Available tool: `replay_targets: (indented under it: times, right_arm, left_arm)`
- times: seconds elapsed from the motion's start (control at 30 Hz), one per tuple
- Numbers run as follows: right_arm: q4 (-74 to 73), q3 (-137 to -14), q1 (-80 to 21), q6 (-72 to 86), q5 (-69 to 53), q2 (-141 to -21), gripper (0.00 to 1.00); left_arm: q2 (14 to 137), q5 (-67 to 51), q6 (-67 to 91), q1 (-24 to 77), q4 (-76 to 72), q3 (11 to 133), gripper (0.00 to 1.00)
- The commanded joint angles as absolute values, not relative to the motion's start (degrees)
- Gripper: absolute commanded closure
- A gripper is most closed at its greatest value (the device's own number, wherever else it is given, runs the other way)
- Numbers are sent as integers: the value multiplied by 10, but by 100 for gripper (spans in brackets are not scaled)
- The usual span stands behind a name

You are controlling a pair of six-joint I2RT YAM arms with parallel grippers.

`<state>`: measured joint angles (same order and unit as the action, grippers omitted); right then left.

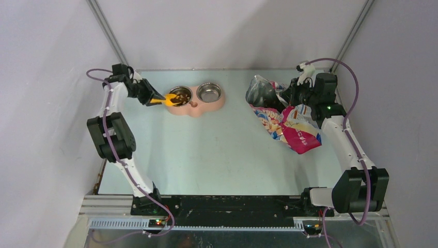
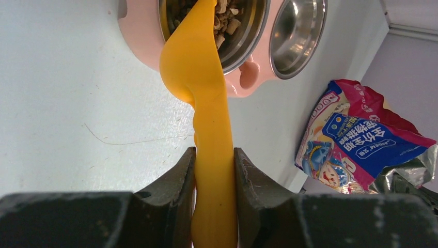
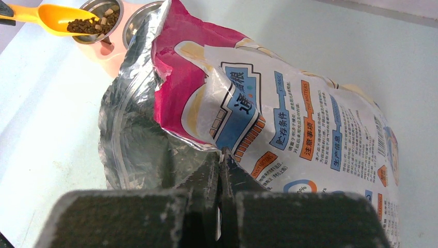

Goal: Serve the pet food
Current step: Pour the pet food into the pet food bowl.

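Note:
My left gripper (image 1: pixel 153 98) (image 2: pixel 214 155) is shut on the handle of the yellow scoop (image 1: pixel 173 99) (image 2: pixel 199 62). The scoop's cup is over the left steel bowl (image 1: pixel 180 96) of the pink feeder (image 1: pixel 217 104) and carries dark-brown kibble (image 3: pixel 85 25). More kibble (image 2: pixel 227 20) lies in that bowl. The right steel bowl (image 1: pixel 209 93) (image 2: pixel 297 33) shows no food. My right gripper (image 1: pixel 289 101) (image 3: pixel 222 155) is shut on the torn rim of the open cat food bag (image 1: pixel 289 126) (image 3: pixel 289 119), holding its silver mouth (image 3: pixel 134 139) open toward the feeder.
The bag also shows in the left wrist view (image 2: pixel 361 144). Grey walls close in the table (image 1: pixel 206 155) at the back and both sides. Purple cables run along both arms.

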<state>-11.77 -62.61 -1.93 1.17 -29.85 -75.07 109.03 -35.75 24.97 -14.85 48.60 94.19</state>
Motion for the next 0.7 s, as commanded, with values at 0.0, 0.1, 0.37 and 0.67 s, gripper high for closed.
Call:
replay_targets:
  times: [0.0,0.1,0.37,0.67]
  right_arm:
    - [-132,-628,-8,9,-280,-739,100]
    - [-132,-628,-8,8,-281,-739,100]
    - [-122,-622,-8,8,-282,-732,100]
    - [-115,-614,-8,9,-285,-727,100]
  left_arm:
    - [1096,-332,226,-140,526,995,100]
    - [1098,-320,221,-134,538,1015,100]
    - [1080,-295,210,-116,560,1040,100]
    - [1062,-233,192,-101,580,1055,100]
